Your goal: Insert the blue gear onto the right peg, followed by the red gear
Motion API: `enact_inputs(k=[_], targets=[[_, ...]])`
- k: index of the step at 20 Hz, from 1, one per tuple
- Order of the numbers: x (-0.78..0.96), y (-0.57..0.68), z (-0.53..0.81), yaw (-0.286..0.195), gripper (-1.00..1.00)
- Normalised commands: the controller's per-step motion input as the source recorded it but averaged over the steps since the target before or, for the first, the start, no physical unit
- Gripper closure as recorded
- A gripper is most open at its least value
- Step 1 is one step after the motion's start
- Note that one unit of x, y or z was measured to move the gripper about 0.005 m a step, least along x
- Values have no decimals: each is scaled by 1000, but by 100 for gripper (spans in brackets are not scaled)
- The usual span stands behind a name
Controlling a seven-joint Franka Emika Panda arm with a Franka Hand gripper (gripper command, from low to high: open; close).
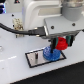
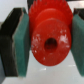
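Note:
My gripper (image 1: 60, 44) is shut on the red gear (image 1: 61, 44), which hangs above the black-framed plate (image 1: 35, 58). In the wrist view the red gear (image 2: 50, 35) fills the space between the two teal pads (image 2: 21, 42), its hub hole facing the camera. The blue gear (image 1: 49, 53) sits on the plate, just below and toward the exterior view's left of the red gear. The right peg sticks up through the blue gear. A shorter thin pin (image 1: 37, 57) stands on the plate further toward the exterior view's left.
The plate lies on a white table (image 1: 15, 72). A black cable (image 1: 17, 30) runs from the arm toward the exterior view's left. Pale equipment stands at the back.

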Motion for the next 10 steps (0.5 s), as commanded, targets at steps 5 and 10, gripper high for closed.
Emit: enact_inputs(k=[5, 10], targets=[[47, -127, -96, 0, 100], [46, -101, -51, 0, 100]])
